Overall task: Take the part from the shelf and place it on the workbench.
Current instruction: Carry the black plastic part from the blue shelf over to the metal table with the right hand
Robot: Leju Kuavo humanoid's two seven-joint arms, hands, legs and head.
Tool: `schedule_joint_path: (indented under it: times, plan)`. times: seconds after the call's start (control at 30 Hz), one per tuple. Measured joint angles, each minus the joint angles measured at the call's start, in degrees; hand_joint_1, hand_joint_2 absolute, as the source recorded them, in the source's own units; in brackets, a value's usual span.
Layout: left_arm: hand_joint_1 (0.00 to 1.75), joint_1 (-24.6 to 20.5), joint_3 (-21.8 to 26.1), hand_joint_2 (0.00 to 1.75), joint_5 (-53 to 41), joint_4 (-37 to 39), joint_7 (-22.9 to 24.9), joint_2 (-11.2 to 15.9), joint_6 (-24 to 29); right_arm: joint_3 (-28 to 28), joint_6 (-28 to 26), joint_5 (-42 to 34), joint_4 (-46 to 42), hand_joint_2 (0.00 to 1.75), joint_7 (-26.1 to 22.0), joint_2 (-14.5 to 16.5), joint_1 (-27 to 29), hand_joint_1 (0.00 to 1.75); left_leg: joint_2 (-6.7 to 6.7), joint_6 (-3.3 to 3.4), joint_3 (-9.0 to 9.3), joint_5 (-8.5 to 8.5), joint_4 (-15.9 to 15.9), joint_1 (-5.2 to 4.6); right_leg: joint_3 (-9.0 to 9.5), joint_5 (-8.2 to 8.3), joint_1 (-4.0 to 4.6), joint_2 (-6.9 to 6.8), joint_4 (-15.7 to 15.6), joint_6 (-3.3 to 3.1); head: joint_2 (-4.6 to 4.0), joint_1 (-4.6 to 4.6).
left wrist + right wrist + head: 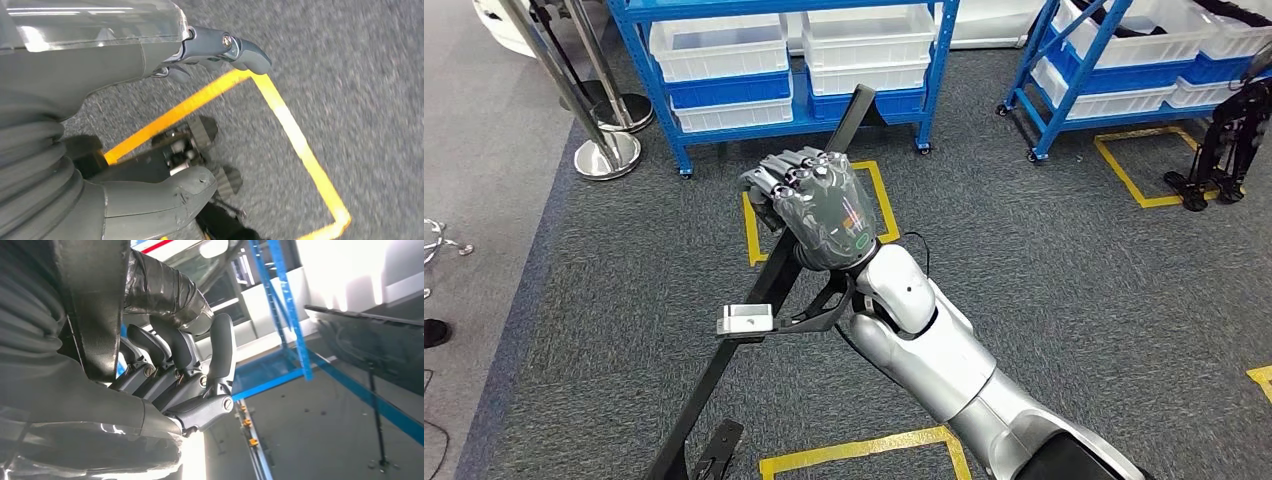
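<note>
Right hand (816, 205) at centre of the head view, fingers wrapped round a long black part (764, 290). The part runs as a slanted bar from the lower left edge up to the blue shelf (686, 95) at top centre; its lower end is cut off by the frame and its upper tip overlaps the shelf's lower tier. The stretch inside the fist is hidden. In the right wrist view the same hand (175, 375) closes on the dark bar (97, 310), fingers curled over it; the bar is cropped at the top edge.

White bins (719, 45) sit on the shelf, tops cut off. A second blue rack (1114, 75) at upper right, partly out of frame. Grey carpet floor (1074, 280) with yellow tape squares (754, 230); the nearest one is cut off by the bottom edge of the frame.

Left hand (125, 60) hangs above the carpet in the left wrist view, thumb (160, 200) and fingers (240, 47) apart, nothing between them. Picture is motion-blurred; dark shapes beneath it hard to make out.
</note>
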Motion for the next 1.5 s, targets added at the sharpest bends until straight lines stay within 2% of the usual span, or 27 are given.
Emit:
schedule_joint_path:
  times: [0.1, 0.17, 0.23, 0.3, 0.4, 0.43, 0.47, 0.5, 0.53, 0.6, 0.67, 0.73, 0.77, 0.83, 0.9, 0.97, 1.0, 1.03, 1.1, 1.17, 1.23, 1.27, 1.33, 1.37, 1.43, 1.47, 1.5]
  plan:
    - [0.00, -0.06, -0.02, 1.75, -0.01, 0.00, 0.00, -0.03, -0.04, 0.01, 0.01, 0.00, -0.36, 1.75, 0.00, -0.15, -0.12, 1.75, 1.48, -0.54, -0.15, -0.43, 0.65, -0.26, 6.17, 4.04, 0.50, -2.90, -10.84, -0.73, 0.00, -0.01]
    - [0.00, -0.07, -0.03, 1.75, -0.01, 0.00, 0.00, -0.03, -0.08, 0.02, 0.02, -0.01, -0.62, 1.75, 0.01, -0.19, -0.25, 1.75, 2.34, -1.06, -0.20, -0.65, 0.83, -0.58, 7.36, 4.32, 0.95, -3.78, -13.68, -1.40, 0.00, -0.02]
    - [0.00, -0.09, -0.07, 1.75, -0.02, 0.00, 0.01, -0.03, -0.14, 0.03, 0.02, -0.02, -0.82, 1.75, 0.02, -0.33, -0.30, 1.75, 3.11, -1.59, -0.19, -0.83, 0.84, -0.59, 7.16, 4.66, 0.90, -2.50, -13.91, -2.00, 0.00, -0.02]
    - [0.00, -0.10, -0.14, 1.75, -0.05, 0.00, 0.02, -0.03, -0.19, 0.02, 0.04, -0.06, -1.15, 1.75, 0.02, -0.50, -0.43, 1.75, 1.66, -2.17, -0.80, -2.37, 2.51, -0.37, 7.13, 5.06, 0.63, -1.39, -14.22, -2.67, 0.00, -0.03]
    - [0.00, 0.13, -0.20, 1.75, -0.08, 0.00, 0.07, -0.02, -0.21, 0.01, 0.08, -0.35, -1.51, 1.75, 0.04, -0.61, -0.62, 1.75, -1.67, -2.68, -4.96, -7.66, 12.29, -0.13, 6.94, 5.41, 0.49, 0.41, -14.32, -3.25, 0.00, -0.05]
    - [0.00, 0.25, -0.20, 1.75, -0.08, 0.00, 0.09, -0.01, -0.21, 0.01, 0.09, -0.43, -1.54, 1.75, 0.04, -0.67, -0.59, 1.75, -1.96, -2.74, -6.37, -8.59, 15.33, -0.10, 6.89, 5.46, 0.53, 1.15, -14.29, -3.29, 0.00, -0.04]
    - [0.00, 0.33, -0.21, 1.75, -0.08, 0.00, 0.11, 0.00, -0.21, 0.01, 0.10, -0.48, -1.54, 1.75, 0.04, -0.77, -0.56, 1.75, -2.08, -2.71, -7.02, -8.40, 16.60, -0.10, 6.87, 5.48, 0.55, 1.90, -14.23, -3.30, 0.00, -0.04]
    - [0.00, 0.37, -0.22, 1.75, -0.08, 0.00, 0.13, 0.01, -0.21, -0.01, 0.11, -0.49, -1.54, 1.75, 0.04, -0.87, -0.54, 1.75, -2.17, -2.62, -6.73, -7.14, 15.77, -0.10, 6.87, 5.50, 0.57, 2.67, -14.14, -3.29, 0.00, -0.04]
    - [0.00, 0.37, -0.23, 1.75, -0.08, 0.00, 0.13, 0.01, -0.21, -0.02, 0.13, -0.50, -1.55, 1.75, 0.04, -0.94, -0.55, 1.75, -2.54, -2.45, -5.48, -5.06, 12.89, -0.08, 6.89, 5.52, 0.56, 3.44, -14.04, -3.27, 0.00, -0.04]
    - [0.00, 0.32, -0.26, 1.75, -0.08, 0.00, 0.13, 0.03, -0.21, -0.06, 0.16, -0.50, -1.61, 1.75, 0.04, -0.99, -0.64, 1.75, -4.98, -1.99, -2.32, -1.51, 5.57, 0.06, 6.72, 5.59, 0.52, 4.83, -13.78, -3.03, 0.00, -0.04]
    - [0.00, 0.29, -0.28, 1.75, -0.08, 0.00, 0.14, 0.07, -0.27, -0.14, 0.23, -0.52, -1.77, 1.75, 0.04, -1.03, -0.76, 1.75, -6.94, -1.64, -0.79, -0.61, 1.82, 0.08, 6.12, 5.92, 0.33, 6.08, -13.64, -2.36, 0.00, -0.04]
    - [0.00, 0.25, -0.30, 1.75, -0.07, 0.00, 0.15, 0.07, -0.37, -0.38, 0.34, -0.55, -1.98, 1.75, 0.04, -1.17, -0.82, 1.75, -6.30, -1.30, -0.61, -0.54, 1.19, 0.02, 5.63, 6.41, 0.16, 7.29, -13.85, -1.49, 0.00, -0.03]
    - [0.00, 0.17, -0.31, 1.75, -0.06, 0.00, 0.13, 0.04, -0.42, -0.55, 0.39, -0.56, -2.09, 1.75, 0.04, -1.29, -0.85, 1.75, -5.64, -0.98, -0.49, -0.27, 0.82, 0.09, 5.43, 6.32, 0.22, 6.94, -13.71, -1.18, 0.00, -0.01]
    - [0.00, -0.03, -0.33, 1.75, -0.06, 0.00, 0.07, -0.02, -0.51, -0.80, 0.46, -0.59, -2.36, 1.75, 0.06, -1.51, -1.11, 1.75, -4.12, -0.22, -0.26, 0.25, 0.04, 0.26, 3.99, 4.35, 0.49, 4.26, -10.83, -0.72, 0.00, 0.07]
    - [0.00, -0.02, -0.34, 1.75, -0.07, 0.00, 0.03, 0.00, -0.55, -0.89, 0.53, -0.61, -2.57, 1.75, 0.07, -1.63, -1.32, 1.75, -2.51, 0.17, -0.28, 0.38, -0.14, 0.07, 0.84, 0.67, 0.40, 1.24, -4.09, -0.40, 0.00, 0.13]
    - [0.00, 0.06, -0.34, 1.75, -0.08, 0.00, 0.04, 0.05, -0.59, -0.90, 0.60, -0.58, -2.64, 1.75, 0.05, -1.79, -1.34, 1.75, -0.88, 0.21, -0.43, 0.34, -0.04, -0.06, -1.41, -1.00, 0.12, 0.38, 0.94, -0.11, 0.00, 0.14]
    - [0.00, 0.06, -0.34, 1.75, -0.08, 0.00, 0.04, 0.05, -0.62, -0.91, 0.62, -0.55, -2.67, 1.75, 0.04, -1.92, -1.33, 1.75, -0.10, 0.16, -0.48, 0.28, 0.04, -0.07, -1.07, -0.36, 0.00, 0.15, 0.68, -0.03, 0.00, 0.15]
    - [0.00, 0.02, -0.35, 1.75, -0.08, 0.00, 0.05, 0.05, -0.67, -0.93, 0.64, -0.51, -2.80, 1.75, 0.03, -2.06, -1.34, 1.75, 0.64, 0.05, -0.51, 0.18, 0.18, -0.07, 0.46, 1.11, -0.07, -0.30, -1.75, -0.01, 0.00, 0.15]
    - [0.00, -0.05, -0.36, 1.75, -0.08, 0.00, 0.10, 0.05, -0.73, -1.05, 0.68, -0.46, -3.28, 1.75, 0.02, -2.23, -1.37, 1.75, 1.87, -0.37, -0.54, -0.20, 0.62, -0.24, 4.84, 3.87, 0.22, -2.78, -9.18, -0.23, 0.00, 0.15]
    - [0.00, -0.03, -0.36, 1.75, -0.07, 0.00, 0.14, 0.06, -0.73, -1.26, 0.72, -0.46, -3.75, 1.75, 0.01, -2.35, -1.39, 1.75, 2.81, -0.91, -0.54, -0.54, 0.97, -0.56, 6.95, 4.63, 0.62, -4.39, -13.23, -0.80, 0.00, 0.13]
    - [0.00, -0.02, -0.36, 1.75, -0.05, 0.00, 0.16, 0.05, -0.73, -1.54, 0.78, -0.46, -3.96, 1.75, 0.00, -2.51, -1.38, 1.75, 3.88, -1.49, -0.37, -0.64, 0.95, -0.63, 6.80, 4.70, 0.81, -3.36, -13.64, -1.49, 0.00, 0.11]
    - [0.00, -0.05, -0.37, 1.75, -0.04, 0.00, 0.16, 0.04, -0.73, -1.66, 0.79, -0.46, -4.05, 1.75, -0.01, -2.59, -1.39, 1.75, 3.68, -1.83, -0.34, -0.94, 1.12, -0.52, 6.79, 4.86, 0.77, -2.72, -13.81, -1.83, 0.00, 0.11]
    - [0.00, -0.06, -0.39, 1.75, -0.03, 0.00, 0.14, 0.01, -0.73, -1.79, 0.77, -0.46, -4.27, 1.75, -0.03, -2.66, -1.45, 1.75, 1.48, -2.36, -1.21, -2.95, 3.58, -0.19, 6.87, 5.23, 0.53, -1.47, -14.16, -2.58, 0.00, 0.10]
    - [0.00, 0.01, -0.40, 1.75, -0.02, 0.00, 0.14, 0.02, -0.73, -1.80, 0.76, -0.46, -4.36, 1.75, -0.07, -2.66, -1.47, 1.75, -0.13, -2.54, -2.48, -4.75, 6.57, -0.06, 6.89, 5.34, 0.45, -0.82, -14.23, -2.84, 0.00, 0.10]
    - [0.00, 0.28, -0.40, 1.75, -0.01, 0.00, 0.15, 0.04, -0.72, -1.81, 0.76, -0.46, -4.40, 1.75, -0.13, -2.67, -1.36, 1.75, -1.72, -2.65, -5.90, -8.00, 14.03, -0.02, 6.83, 5.44, 0.57, 0.65, -14.21, -3.14, 0.00, 0.10]
    - [0.00, 0.40, -0.40, 1.75, 0.01, 0.00, 0.15, 0.06, -0.71, -1.81, 0.76, -0.46, -4.40, 1.75, -0.15, -2.69, -1.25, 1.75, -1.99, -2.65, -7.15, -8.49, 16.52, -0.03, 6.82, 5.46, 0.66, 1.50, -14.17, -3.18, 0.00, 0.10]
    - [0.00, 0.47, -0.40, 1.75, 0.02, 0.00, 0.15, 0.08, -0.70, -1.81, 0.76, -0.46, -4.42, 1.75, -0.15, -2.71, -1.16, 1.75, -2.13, -2.54, -7.49, -7.85, 16.94, -0.04, 6.81, 5.48, 0.75, 2.34, -14.10, -3.20, 0.00, 0.10]
